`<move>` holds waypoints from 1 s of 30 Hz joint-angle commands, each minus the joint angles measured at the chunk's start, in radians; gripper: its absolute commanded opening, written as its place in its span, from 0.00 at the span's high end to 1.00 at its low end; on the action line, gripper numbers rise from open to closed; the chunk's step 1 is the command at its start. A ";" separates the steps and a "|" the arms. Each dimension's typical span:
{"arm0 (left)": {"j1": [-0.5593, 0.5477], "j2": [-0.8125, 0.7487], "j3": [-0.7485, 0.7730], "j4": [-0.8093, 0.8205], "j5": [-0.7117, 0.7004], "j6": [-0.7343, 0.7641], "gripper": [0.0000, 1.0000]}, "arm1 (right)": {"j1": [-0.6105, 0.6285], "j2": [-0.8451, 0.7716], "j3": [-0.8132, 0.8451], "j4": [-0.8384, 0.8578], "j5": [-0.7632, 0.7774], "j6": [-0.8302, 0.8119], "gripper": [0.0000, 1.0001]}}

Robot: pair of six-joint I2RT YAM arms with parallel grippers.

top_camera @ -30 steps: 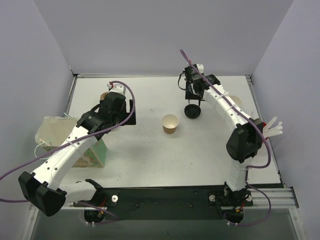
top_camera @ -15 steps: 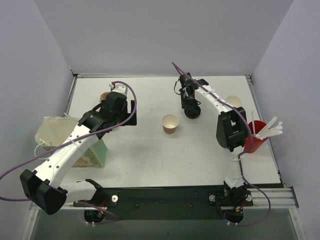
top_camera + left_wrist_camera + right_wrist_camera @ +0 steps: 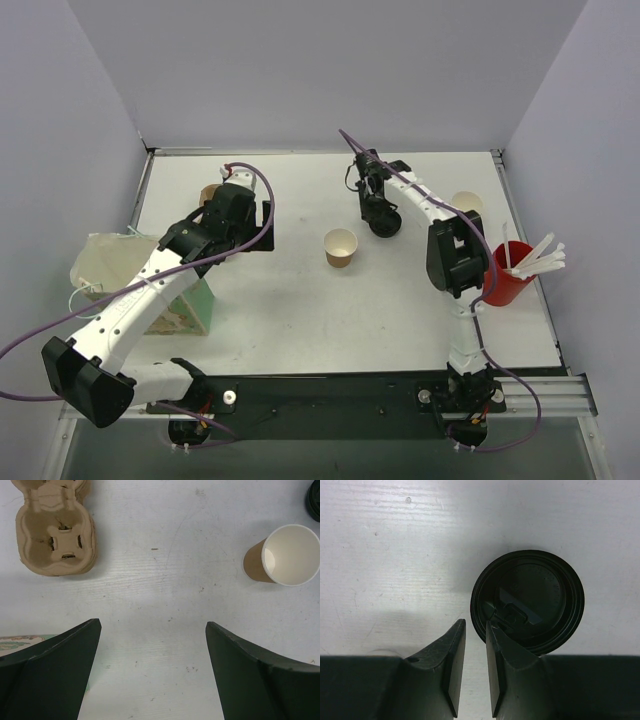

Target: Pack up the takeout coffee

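Note:
The brown kraft cup stands upright and lidless mid-table; it also shows in the left wrist view. Its black lid lies on the table to the cup's right, apart from it, and fills the right wrist view. My right gripper sits at the lid's left rim, jaws nearly shut with a narrow gap; one fingertip overlaps the rim, and no grip shows. My left gripper is wide open and empty above bare table, left of the cup.
A tan pulp cup carrier lies at the back left, partly hidden by the left arm. A paper bag sits at the left edge. A cream cup and a red cup of white sticks stand at the right.
The right arm's elbow has folded in toward the left and its wrist has turned over the lid. The lid, the cup and the left arm have barely moved.

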 commanded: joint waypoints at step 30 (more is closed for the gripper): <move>0.006 0.007 0.048 0.011 -0.007 0.004 0.03 | -0.013 0.066 0.062 -0.057 0.006 -0.010 0.90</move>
